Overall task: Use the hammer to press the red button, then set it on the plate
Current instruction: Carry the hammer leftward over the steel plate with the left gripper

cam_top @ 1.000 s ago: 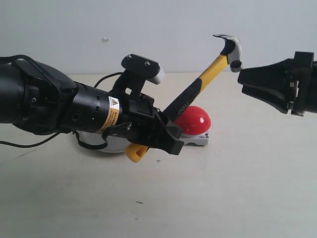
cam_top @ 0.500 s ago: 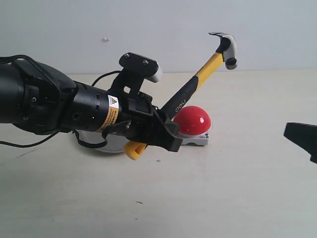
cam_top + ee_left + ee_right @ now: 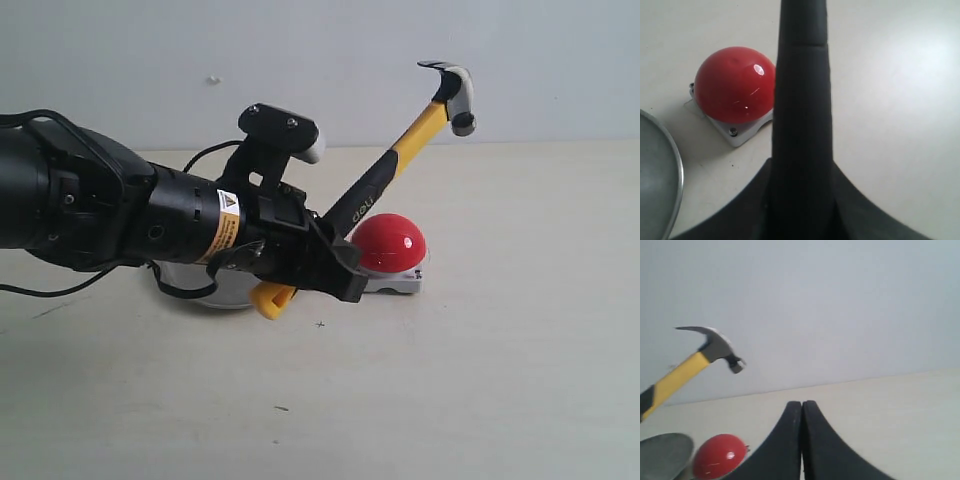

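One hammer [image 3: 413,138] in left gripper [image 3: 335,275], head well above red button [image 3: 390,243]

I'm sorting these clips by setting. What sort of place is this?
Probably a robot lab or test bench, not a home or workshop: a bare pale table against a blank wall, carrying staged props, the red button and plate, with the hammer in the left gripper.

Pale table [image 3: 480,380] w/ red button [image 3: 390,243]; plate [image 3: 228,292] near it.
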You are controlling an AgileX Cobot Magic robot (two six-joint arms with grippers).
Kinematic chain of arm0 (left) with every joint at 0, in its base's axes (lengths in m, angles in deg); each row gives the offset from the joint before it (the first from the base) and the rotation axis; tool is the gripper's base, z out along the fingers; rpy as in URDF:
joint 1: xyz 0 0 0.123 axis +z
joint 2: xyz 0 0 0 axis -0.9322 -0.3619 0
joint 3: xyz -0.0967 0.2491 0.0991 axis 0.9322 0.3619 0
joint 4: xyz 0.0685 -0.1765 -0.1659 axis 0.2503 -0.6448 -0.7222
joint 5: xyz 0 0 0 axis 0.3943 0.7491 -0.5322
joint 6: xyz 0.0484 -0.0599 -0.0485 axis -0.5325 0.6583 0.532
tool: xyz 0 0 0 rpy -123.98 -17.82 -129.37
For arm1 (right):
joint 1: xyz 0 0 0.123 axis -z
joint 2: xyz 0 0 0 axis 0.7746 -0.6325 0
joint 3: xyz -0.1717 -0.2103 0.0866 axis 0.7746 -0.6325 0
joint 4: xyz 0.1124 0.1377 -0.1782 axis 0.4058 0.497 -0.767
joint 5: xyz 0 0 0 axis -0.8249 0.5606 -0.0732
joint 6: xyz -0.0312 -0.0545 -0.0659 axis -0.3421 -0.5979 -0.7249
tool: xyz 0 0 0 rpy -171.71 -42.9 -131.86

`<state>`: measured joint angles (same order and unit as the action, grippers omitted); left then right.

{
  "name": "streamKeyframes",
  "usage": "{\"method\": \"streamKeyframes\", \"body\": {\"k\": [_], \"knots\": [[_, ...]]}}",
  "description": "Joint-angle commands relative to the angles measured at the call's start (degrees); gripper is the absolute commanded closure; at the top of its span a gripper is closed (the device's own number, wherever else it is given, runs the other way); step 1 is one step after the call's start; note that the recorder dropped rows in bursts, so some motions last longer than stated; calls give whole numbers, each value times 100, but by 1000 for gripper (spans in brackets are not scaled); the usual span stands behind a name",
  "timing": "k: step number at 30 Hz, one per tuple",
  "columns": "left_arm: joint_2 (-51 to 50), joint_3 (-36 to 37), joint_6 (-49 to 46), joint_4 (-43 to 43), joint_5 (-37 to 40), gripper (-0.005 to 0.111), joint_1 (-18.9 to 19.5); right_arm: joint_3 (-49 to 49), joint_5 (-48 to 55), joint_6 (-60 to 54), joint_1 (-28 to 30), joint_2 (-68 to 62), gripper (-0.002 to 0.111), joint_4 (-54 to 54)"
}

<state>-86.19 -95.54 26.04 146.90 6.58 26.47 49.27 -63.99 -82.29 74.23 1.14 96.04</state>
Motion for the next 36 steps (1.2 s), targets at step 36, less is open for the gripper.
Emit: {"method": "streamKeyframes", "body": {"k": [36], "knots": [[199,-525,-126,335,512,107,1022,-84,-701,188,31,84,108,-198]]}}
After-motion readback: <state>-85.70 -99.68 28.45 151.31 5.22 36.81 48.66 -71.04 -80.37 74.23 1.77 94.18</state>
